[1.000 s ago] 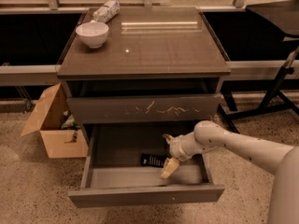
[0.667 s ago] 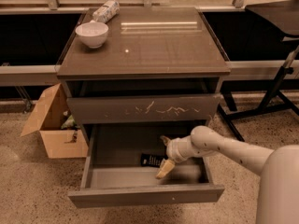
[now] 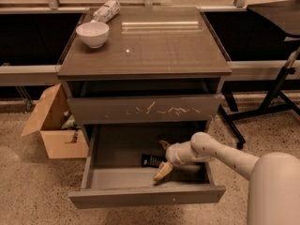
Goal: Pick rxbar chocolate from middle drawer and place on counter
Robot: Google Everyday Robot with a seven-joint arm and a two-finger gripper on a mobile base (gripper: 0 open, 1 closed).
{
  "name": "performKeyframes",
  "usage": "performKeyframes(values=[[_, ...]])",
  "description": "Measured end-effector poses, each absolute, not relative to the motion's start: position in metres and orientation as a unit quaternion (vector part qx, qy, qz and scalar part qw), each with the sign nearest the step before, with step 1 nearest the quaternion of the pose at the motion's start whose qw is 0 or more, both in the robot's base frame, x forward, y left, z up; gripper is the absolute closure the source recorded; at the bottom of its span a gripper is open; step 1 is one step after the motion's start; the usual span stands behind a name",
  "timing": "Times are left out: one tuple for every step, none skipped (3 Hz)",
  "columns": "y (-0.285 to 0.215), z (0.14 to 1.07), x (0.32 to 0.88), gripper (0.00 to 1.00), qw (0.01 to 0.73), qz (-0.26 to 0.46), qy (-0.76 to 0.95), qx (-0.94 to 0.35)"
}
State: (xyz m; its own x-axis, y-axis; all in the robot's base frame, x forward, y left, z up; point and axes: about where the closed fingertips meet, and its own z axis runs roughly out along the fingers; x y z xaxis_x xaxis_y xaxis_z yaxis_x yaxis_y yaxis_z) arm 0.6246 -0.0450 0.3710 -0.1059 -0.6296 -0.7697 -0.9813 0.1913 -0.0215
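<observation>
end effector [image 3: 163, 158]: low inside the pulled-out middle drawer [image 3: 117, 146], fingers apart
rxbar chocolate [image 3: 151, 161]: flat on the drawer floor, right end between those fingers

gripper [image 3: 163, 159] in middle drawer [image 3: 119, 150] edged toward rxbar chocolate [image 3: 151, 161]

Glossy counter [image 3: 159, 50] carrying white bowl [image 3: 92, 33] and silver packet [image 3: 106, 11], gripper [image 3: 164, 158] inside open middle drawer [image 3: 145, 196]
</observation>
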Motion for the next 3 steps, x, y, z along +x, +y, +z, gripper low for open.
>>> performKeyframes(values=[[-0.0461,0.3555,0.6305,0.18,0.330,0.280,0.702,-0.566],[-0.0467,0.3479,0.6355,0.41,0.321,0.288,0.708,-0.560],[-0.0466,0.3520,0.6355,0.64,0.321,0.288,0.708,-0.560]])
